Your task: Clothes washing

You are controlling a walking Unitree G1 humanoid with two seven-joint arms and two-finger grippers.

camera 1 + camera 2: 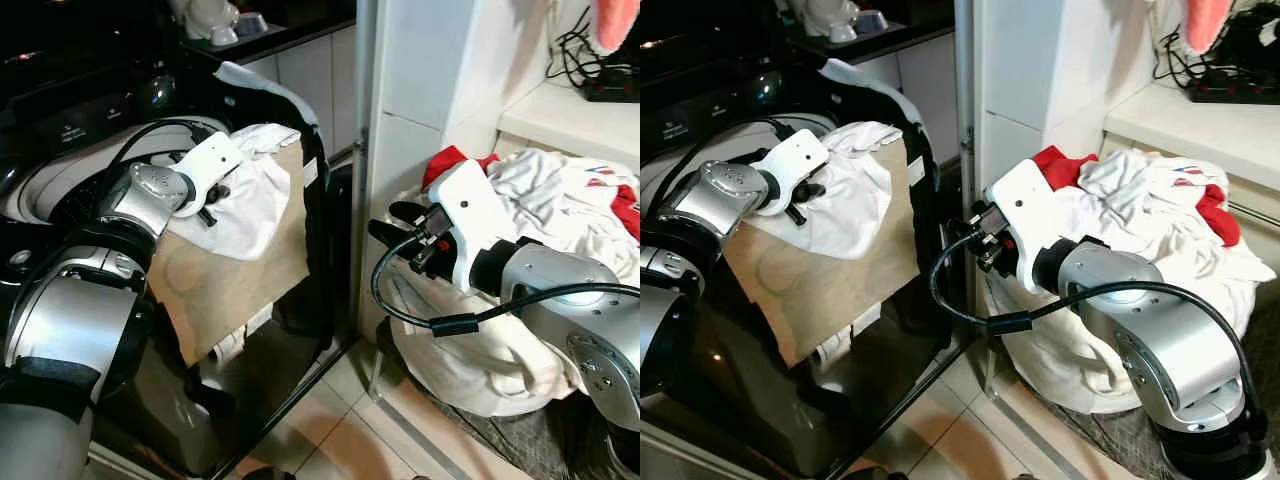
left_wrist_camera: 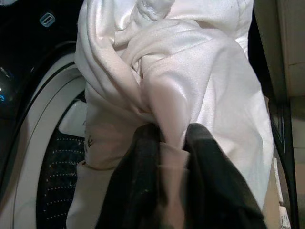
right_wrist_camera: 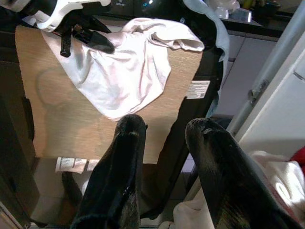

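My left gripper (image 1: 213, 197) is shut on a white garment (image 1: 245, 205), pinching a fold of it between its fingers (image 2: 143, 143). The garment drapes over a brown cardboard sheet (image 1: 235, 275) that leans on the black washing machine (image 1: 80, 120). Beside the cloth, the washer's perforated drum (image 2: 52, 191) can be seen. My right gripper (image 3: 167, 126) is open and holds nothing. It hovers between the washer and a heap of white and red laundry (image 1: 570, 200) in a white bag (image 1: 470, 360) on the right.
A white cabinet post (image 1: 400, 100) stands between the washer and the laundry heap. A shelf with cables (image 1: 600, 90) is at the upper right, with a pink cloth (image 1: 615, 25) hanging above it. Tiled floor (image 1: 330, 420) lies below.
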